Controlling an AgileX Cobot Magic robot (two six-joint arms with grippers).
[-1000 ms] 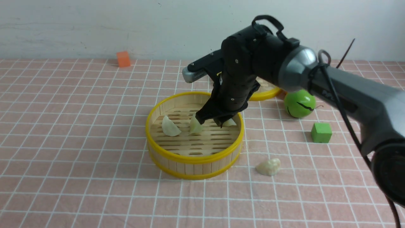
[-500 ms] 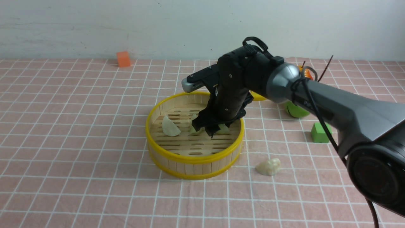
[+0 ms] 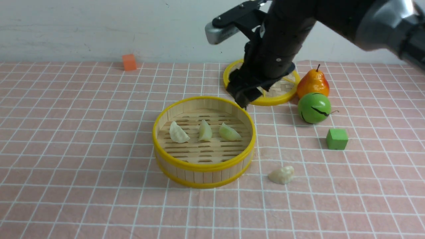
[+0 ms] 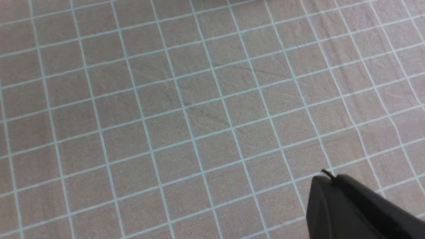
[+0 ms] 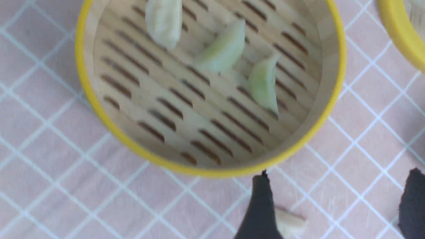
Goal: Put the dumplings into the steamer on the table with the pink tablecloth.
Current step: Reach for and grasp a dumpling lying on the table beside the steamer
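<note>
- Three dumplings (image 3: 205,131) lie side by side inside the steamer (image 3: 204,167).
- The fourth dumpling (image 3: 281,175) lies on the pink tablecloth (image 3: 83,149), near and right of the steamer; only this one is left.
- The right gripper (image 3: 245,98) hangs above the steamer's far rim, jaws wide and empty.
- The left gripper (image 4: 348,205) is closed, holding nothing.

A green round fruit (image 3: 314,108) with a dark crack-like mark on its skin lies with an orange-red pear (image 3: 313,83) standing upright just behind it, so close that contact cannot be told. A green cube (image 3: 337,138) sits near the fruit, in front of it and a little to its right. A flat woven lid (image 3: 279,91) with a yellow rim lies just behind and left of the fruit, partly hidden, and an orange cube (image 3: 129,62) sits well apart, far left and farther back, at the foot of the white wall (image 3: 99,26).
</note>
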